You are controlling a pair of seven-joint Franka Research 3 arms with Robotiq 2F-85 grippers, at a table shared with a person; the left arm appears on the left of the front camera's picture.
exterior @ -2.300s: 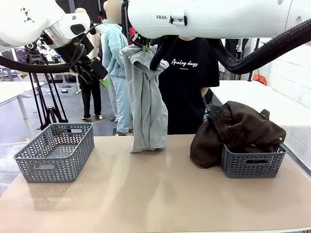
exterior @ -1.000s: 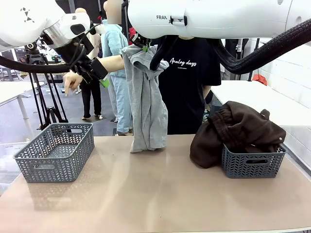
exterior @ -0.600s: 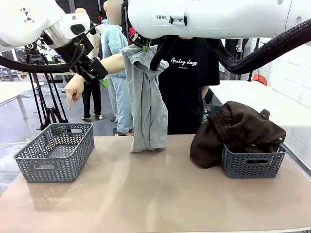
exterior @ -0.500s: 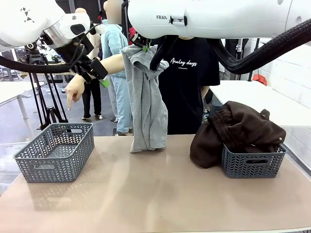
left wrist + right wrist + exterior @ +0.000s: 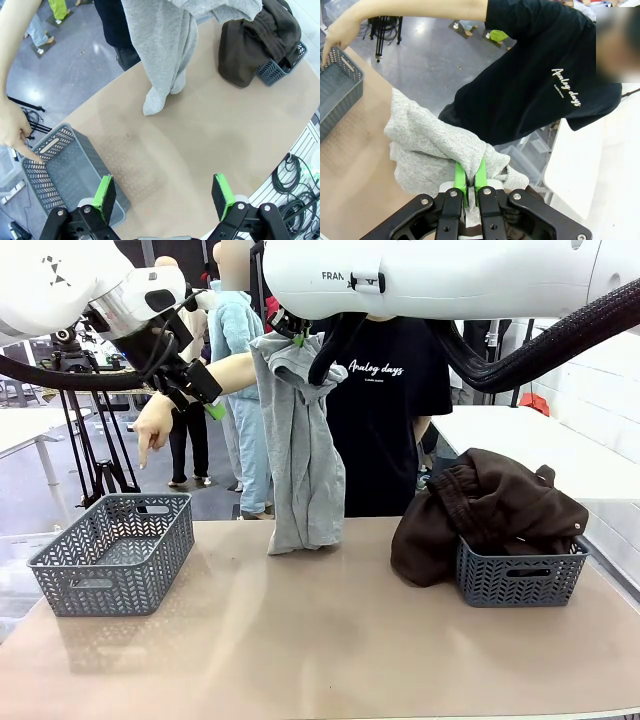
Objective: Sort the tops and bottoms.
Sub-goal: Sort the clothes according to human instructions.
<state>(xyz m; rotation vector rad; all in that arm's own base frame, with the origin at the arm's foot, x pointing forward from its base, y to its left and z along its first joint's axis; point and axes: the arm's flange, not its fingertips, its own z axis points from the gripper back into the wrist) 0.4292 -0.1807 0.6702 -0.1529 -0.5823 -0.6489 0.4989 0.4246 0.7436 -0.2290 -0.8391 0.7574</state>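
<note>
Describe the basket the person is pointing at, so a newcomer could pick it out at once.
On the tan table, look to the robot's left end, below the person's hand. The grey mesh basket there holds nothing, while the right basket is heaped with dark brown cloth.

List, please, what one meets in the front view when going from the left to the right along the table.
Empty grey mesh basket → light grey garment, hanging from the right hand, its lower end on the table → dark brown garment, draped over the second grey basket.
</note>
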